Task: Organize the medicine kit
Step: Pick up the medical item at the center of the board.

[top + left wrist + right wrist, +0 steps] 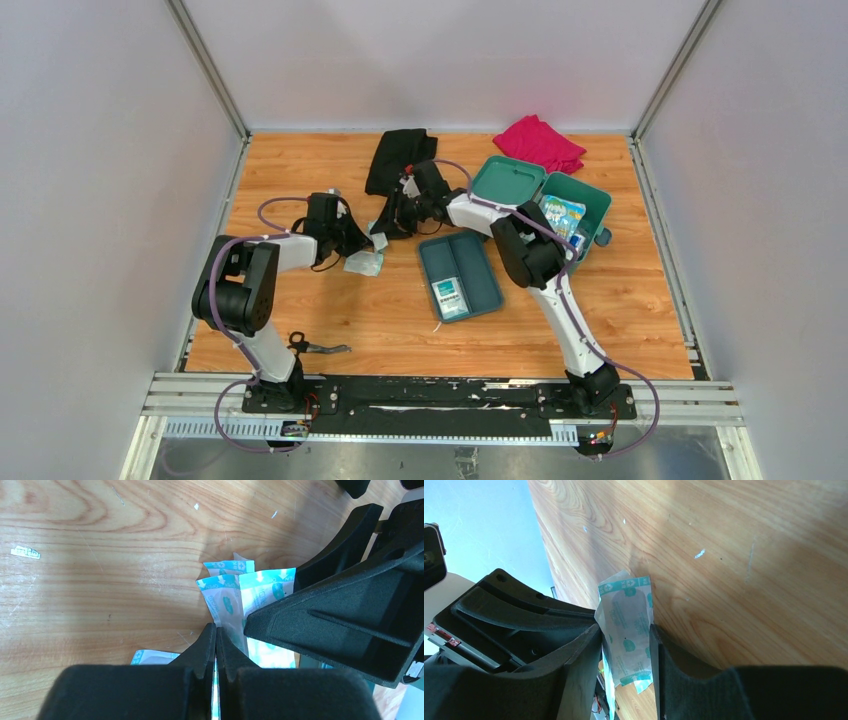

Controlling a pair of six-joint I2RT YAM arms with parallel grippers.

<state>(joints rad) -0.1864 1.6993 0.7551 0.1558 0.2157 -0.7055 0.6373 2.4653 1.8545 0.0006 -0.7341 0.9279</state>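
The teal medicine kit (590, 200) stands open at the back right, lid (508, 180) up, with packets inside. Its two-compartment inner tray (470, 262) lies on the table in front and holds one packet (450, 297). My left gripper (362, 243) (216, 630) is shut on a bunch of white-and-teal bandage packets (235, 595), held just above the table. My right gripper (396, 226) (626, 645) meets it from the right. Its jaws stand apart on either side of the same packets (626, 625).
A black cloth (400, 160) lies at the back centre and a pink cloth (540, 143) at the back right. Scissors (318, 347) lie near the left arm's base. One more bandage packet (150, 656) lies on the wood under my left gripper.
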